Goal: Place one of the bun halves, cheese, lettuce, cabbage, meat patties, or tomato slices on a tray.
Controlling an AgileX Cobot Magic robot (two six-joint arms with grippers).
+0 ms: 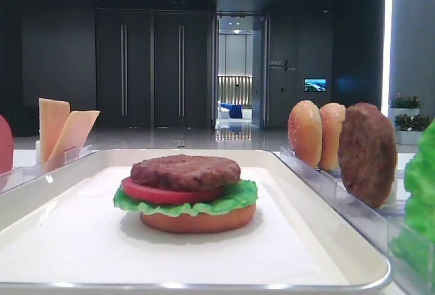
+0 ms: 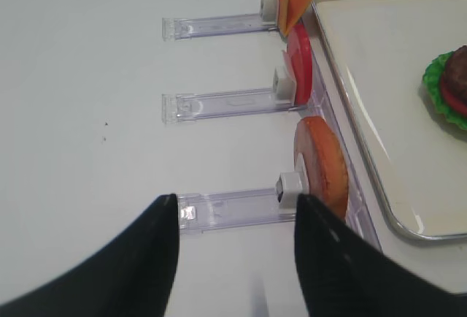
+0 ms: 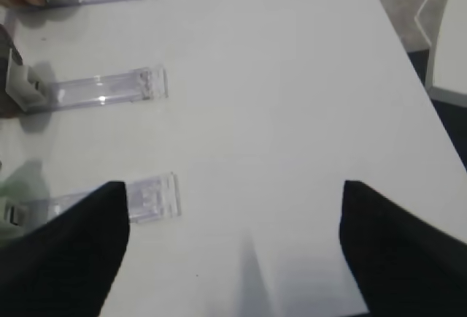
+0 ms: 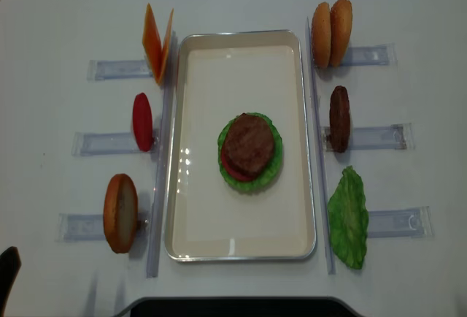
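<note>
I'm eyeing the bun half standing on edge in its clear rack left of the tray; it's looking light and squashy, best pinched across its faces. Both the left end effector and right end effector are hovering open over the surface.

Tray: white, glossy rim, light reflects on it; inner floor more matt. Side racks: clear plastic, shiny. Meat patty: dark brown, rough, grainy. Bun halves: smooth speckled crust. Lettuce: ruffled, slightly glossy. Table: white, smooth, matt.
</note>
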